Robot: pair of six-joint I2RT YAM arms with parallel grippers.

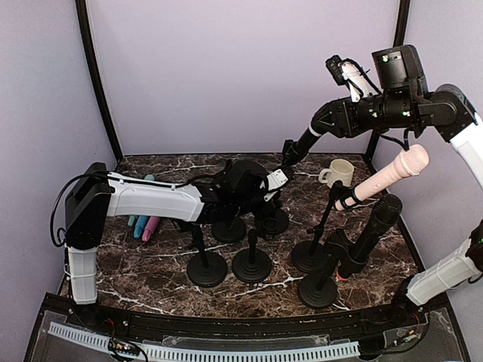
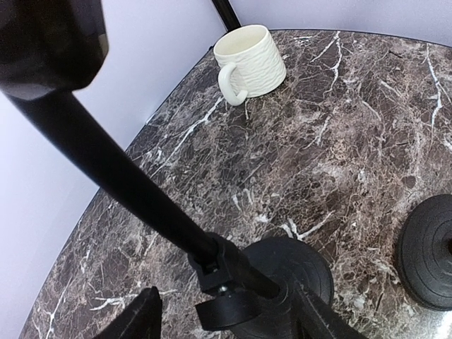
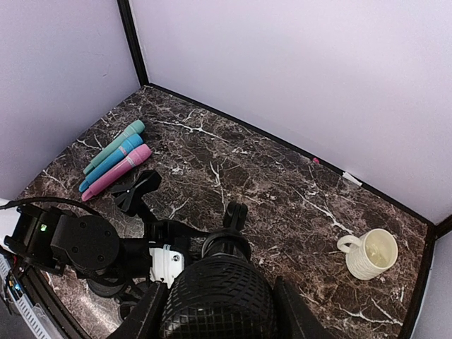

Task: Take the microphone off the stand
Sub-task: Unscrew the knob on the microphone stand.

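A black microphone (image 1: 300, 143) slants up from a black stand (image 1: 272, 220) at the table's middle. My right gripper (image 1: 324, 122) is high above the table and shut on its mesh head (image 3: 215, 296), which fills the space between the fingers (image 3: 152, 311). The body runs down through the ring of the stand's clip (image 3: 235, 212). My left gripper (image 1: 264, 192) is low at that stand. Its fingers (image 2: 138, 318) are spread either side of the stand's lower joint (image 2: 219, 272) and base (image 2: 304, 265). The near finger stands apart from the joint.
A pink microphone (image 1: 392, 173) and another black one (image 1: 377, 226) sit on stands at the right. Several empty stands (image 1: 251, 264) stand at the front middle. Teal, blue and pink microphones (image 1: 143, 222) lie at the left. A cream mug (image 1: 337, 172) is at the back right.
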